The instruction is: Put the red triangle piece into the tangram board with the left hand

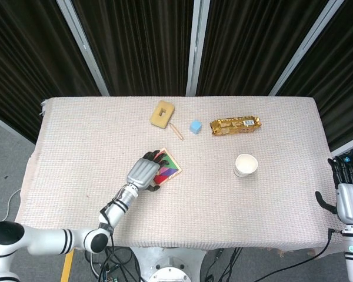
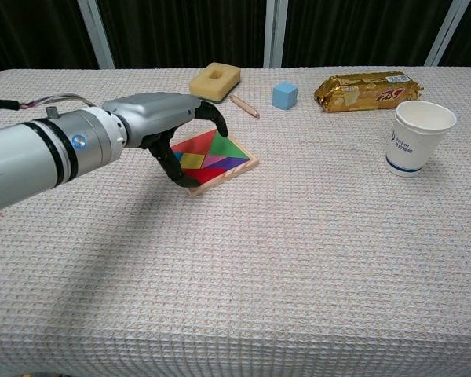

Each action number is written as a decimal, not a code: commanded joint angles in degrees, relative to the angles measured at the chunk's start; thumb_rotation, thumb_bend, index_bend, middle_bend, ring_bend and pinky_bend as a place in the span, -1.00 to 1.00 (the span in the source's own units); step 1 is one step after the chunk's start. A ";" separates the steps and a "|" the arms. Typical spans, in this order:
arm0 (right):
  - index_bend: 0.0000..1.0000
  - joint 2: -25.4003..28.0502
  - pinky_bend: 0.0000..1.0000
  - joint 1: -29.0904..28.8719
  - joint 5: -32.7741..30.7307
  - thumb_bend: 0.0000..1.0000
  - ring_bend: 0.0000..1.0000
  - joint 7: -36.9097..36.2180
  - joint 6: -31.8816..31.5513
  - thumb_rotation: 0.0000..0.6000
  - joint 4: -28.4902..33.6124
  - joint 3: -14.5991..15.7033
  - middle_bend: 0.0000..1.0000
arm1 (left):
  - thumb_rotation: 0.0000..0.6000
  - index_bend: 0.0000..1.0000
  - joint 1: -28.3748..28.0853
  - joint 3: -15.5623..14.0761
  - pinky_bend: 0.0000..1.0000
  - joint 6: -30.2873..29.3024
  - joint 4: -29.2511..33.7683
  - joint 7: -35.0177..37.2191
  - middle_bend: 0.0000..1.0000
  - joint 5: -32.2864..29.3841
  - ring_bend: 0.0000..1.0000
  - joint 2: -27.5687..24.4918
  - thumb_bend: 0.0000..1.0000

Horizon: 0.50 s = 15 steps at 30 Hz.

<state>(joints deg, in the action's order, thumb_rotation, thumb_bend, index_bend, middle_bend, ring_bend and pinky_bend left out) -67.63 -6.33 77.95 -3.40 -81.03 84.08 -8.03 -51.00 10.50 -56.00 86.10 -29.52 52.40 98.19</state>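
Note:
The wooden tangram board (image 2: 250,163) lies left of the table's middle, filled with coloured pieces. A red triangle piece (image 2: 205,175) lies flat in the board's near corner. My left hand (image 2: 161,129) hovers just over the board's left side, its fingers arched apart with nothing between them; the dark fingertips (image 2: 219,124) hang above the pieces. From the head view the left hand (image 1: 141,174) covers the left part of the board (image 1: 170,170). My right hand (image 1: 347,198) stays off the table's right edge, fingers apart and holding nothing.
Along the far side sit a yellow sponge block (image 2: 215,79), a pencil (image 2: 244,106), a blue cube (image 2: 284,95) and a gold snack pack (image 2: 366,89). A white paper cup (image 2: 421,136) stands at the right.

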 commanded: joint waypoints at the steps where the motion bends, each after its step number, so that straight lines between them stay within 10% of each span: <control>1: -1.00 -0.03 -1.00 0.06 -0.09 -0.55 -1.00 -0.25 0.04 1.00 -0.22 0.00 -1.00 | 1.00 -0.60 -0.23 0.32 -0.76 -0.01 -1.69 1.01 -0.84 0.78 -1.00 1.32 -0.68; 15: -1.00 -0.40 -1.00 -0.10 0.05 -0.54 -1.00 -0.76 0.38 1.00 -0.97 0.03 -1.00 | 1.00 -0.61 -0.69 1.02 -0.76 0.52 -5.62 4.09 -0.84 4.34 -1.00 3.94 -0.68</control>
<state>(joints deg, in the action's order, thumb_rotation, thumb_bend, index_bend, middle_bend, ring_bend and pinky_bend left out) -68.04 -6.42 78.00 -4.16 -80.65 83.11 -7.99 -51.61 11.41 -55.60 80.77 -25.59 56.62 101.92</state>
